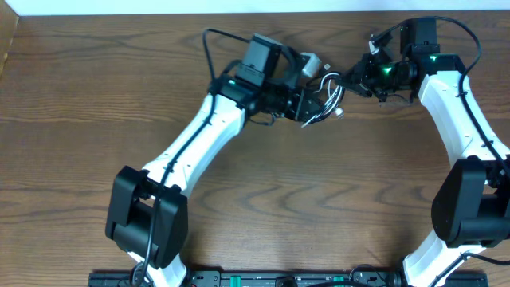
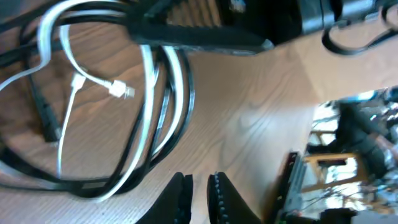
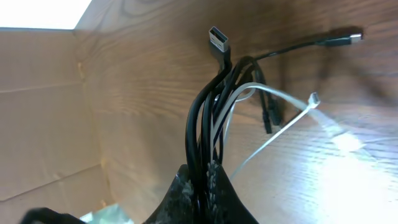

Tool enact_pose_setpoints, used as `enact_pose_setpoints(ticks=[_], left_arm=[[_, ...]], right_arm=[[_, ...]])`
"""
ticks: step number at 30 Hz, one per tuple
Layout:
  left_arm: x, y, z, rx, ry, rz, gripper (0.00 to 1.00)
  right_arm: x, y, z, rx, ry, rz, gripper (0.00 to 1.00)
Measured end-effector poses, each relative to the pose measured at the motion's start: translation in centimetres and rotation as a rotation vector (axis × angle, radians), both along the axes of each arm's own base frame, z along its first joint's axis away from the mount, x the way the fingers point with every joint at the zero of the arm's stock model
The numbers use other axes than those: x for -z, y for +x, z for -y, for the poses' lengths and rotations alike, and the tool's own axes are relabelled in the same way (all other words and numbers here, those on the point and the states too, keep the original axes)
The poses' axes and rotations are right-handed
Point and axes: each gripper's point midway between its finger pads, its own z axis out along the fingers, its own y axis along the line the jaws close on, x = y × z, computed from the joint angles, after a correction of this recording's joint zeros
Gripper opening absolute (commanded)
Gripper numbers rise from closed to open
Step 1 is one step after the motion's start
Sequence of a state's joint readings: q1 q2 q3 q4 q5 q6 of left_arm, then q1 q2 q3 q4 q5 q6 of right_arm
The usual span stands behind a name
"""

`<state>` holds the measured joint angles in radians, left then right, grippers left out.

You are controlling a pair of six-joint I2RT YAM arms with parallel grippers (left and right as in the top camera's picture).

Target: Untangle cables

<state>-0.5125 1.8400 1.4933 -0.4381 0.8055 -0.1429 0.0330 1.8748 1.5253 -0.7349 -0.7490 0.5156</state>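
Right gripper [image 3: 200, 177] fingers are filling the near edge of the wrist view, clamping tight on the cables [image 3: 208, 106], a black and white bundle looping away from the right gripper and trailing onto the table [image 1: 319, 199]. Pinching one end this way is likely anchoring the tangle so its loops spread. Just beside the right gripper, the left gripper [image 2: 199, 183] is hovering with jaws barely parted and empty, seemingly lining up to pick out a single strand.

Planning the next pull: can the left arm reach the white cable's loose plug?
Probably yes: the white plug sits uncovered ahead of the left tool, though looped cables lie between; its jaws stand barely parted.
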Motion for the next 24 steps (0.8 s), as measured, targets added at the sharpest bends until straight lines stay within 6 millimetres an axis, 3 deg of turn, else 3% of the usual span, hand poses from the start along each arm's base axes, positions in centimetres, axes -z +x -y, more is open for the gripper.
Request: enact_pose_setpoints(ticks=[6, 11, 16, 20, 24], left_arm=[[1.1, 0.2, 1.6, -0.024, 0.112, 0.137, 0.17], [0.8, 2.2, 1.8, -0.099, 0.162, 0.250, 0.23], [1.6, 2.6, 1.8, -0.117, 0.187, 0.257, 0.23], [2.2, 2.6, 1.9, -0.135, 0.195, 0.234, 0.40], [2.3, 2.5, 2.1, -0.143, 0.199, 0.229, 0.48]], right_arm=[[-0.7, -0.4, -0.8, -0.025, 0.059, -0.007, 0.01], [-1.0, -0.6, -1.1, -0.040, 0.086, -0.007, 0.01], [-1.1, -0.5, -1.1, -0.040, 0.088, -0.006, 0.01], [-1.1, -0.5, -1.1, -0.040, 0.088, -0.004, 0.01], [-1.1, -0.5, -1.1, -0.041, 0.088, -0.002, 0.01]])
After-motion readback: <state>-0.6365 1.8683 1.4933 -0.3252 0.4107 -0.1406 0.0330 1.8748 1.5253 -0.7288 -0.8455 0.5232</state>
